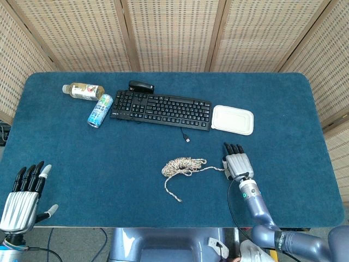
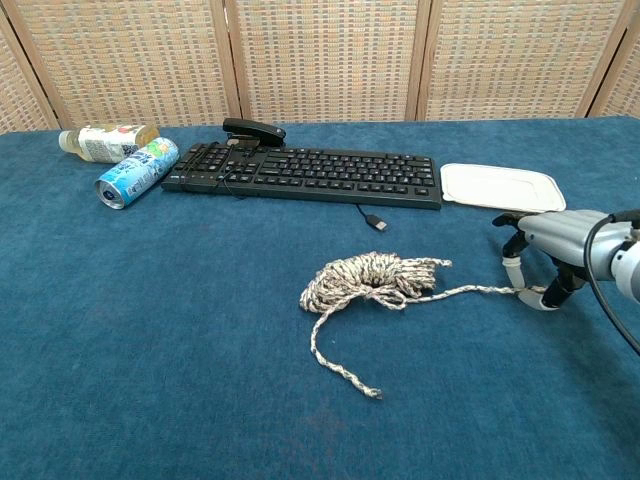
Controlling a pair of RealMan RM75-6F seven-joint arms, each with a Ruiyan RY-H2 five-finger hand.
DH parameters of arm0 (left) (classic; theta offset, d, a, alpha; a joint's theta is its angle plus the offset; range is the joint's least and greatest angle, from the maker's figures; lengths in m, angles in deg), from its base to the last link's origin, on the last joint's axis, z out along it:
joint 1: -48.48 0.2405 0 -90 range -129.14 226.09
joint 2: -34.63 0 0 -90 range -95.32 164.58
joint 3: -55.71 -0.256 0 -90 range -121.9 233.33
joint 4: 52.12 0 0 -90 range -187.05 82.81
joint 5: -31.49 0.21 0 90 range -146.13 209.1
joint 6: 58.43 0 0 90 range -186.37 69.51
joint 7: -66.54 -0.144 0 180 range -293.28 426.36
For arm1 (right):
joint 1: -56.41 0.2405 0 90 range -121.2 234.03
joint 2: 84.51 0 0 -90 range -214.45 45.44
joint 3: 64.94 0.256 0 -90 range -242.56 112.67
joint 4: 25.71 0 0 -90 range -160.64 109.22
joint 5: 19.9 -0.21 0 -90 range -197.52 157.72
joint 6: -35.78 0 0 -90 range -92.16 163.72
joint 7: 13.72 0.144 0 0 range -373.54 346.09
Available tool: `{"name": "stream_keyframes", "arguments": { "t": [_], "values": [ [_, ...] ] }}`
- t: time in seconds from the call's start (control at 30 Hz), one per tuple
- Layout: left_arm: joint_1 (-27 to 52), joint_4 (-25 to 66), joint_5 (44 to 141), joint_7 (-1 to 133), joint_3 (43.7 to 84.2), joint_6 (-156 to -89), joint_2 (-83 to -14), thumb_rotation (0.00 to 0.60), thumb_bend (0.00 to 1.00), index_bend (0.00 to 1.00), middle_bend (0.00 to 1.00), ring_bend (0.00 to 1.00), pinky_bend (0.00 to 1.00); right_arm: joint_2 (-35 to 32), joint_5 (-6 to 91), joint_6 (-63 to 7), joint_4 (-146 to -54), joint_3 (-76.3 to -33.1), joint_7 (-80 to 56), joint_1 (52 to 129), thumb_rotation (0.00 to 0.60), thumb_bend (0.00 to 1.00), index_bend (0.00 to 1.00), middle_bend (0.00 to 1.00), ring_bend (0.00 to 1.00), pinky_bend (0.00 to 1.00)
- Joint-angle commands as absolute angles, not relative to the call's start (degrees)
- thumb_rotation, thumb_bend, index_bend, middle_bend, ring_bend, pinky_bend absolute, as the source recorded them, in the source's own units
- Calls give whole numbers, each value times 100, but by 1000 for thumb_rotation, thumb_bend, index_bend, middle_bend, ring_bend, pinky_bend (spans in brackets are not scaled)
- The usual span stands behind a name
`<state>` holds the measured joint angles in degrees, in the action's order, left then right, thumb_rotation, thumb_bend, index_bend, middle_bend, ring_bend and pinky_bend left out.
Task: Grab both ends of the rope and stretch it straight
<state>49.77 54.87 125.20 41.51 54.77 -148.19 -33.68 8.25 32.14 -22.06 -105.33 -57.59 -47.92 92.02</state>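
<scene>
The speckled rope [image 1: 184, 166] [image 2: 372, 278] lies coiled at the middle of the blue table. One end [image 2: 373, 393] trails loose toward the front edge. The other strand [image 2: 480, 292] runs right to my right hand [image 1: 236, 164] [image 2: 548, 262]. That hand arches over this end with its fingertips [image 2: 512, 281] down on the cloth either side of it; its thumb and index finger are closing on the rope. My left hand [image 1: 23, 196] hovers at the front left corner, holding nothing, fingers spread, far from the rope. It shows only in the head view.
A black keyboard [image 1: 161, 108] [image 2: 305, 172] with a loose cable lies behind the rope, a stapler [image 1: 140, 85] at its back. A white lidded box [image 1: 233, 119] [image 2: 500, 186] sits behind my right hand. A can [image 1: 100, 110] and a bottle [image 1: 83, 90] lie back left.
</scene>
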Motion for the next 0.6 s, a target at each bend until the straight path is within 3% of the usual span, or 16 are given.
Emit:
{"name": "stream_keyframes", "arguments": {
  "t": [0.03, 0.23, 0.43, 0.6],
  "values": [
    [4780, 5234, 12863, 4000, 5486, -14672, -3461, 600, 0, 0, 0, 0, 0, 783, 3420, -2321, -10608, -5807, -4747, 9182, 600, 434, 688, 0, 0, 0],
    [3997, 4775, 13464, 3671, 5671, -13882, -3640, 600, 21, 28, 0, 0, 0, 722, 3612, -2447, -10760, -5866, -4887, 9196, 600, 434, 693, 0, 0, 0],
    [2789, 4444, 13953, 3956, 5801, -12536, -3956, 600, 86, 245, 0, 0, 0, 736, 3617, -2482, -10811, -5890, -5081, 9229, 600, 434, 697, 0, 0, 0],
    [2006, 4155, 14059, 4328, 5927, -11809, -4398, 600, 167, 365, 0, 0, 0, 744, 3552, -2441, -10819, -5876, -5186, 9274, 600, 434, 702, 0, 0, 0]
  ]
}}
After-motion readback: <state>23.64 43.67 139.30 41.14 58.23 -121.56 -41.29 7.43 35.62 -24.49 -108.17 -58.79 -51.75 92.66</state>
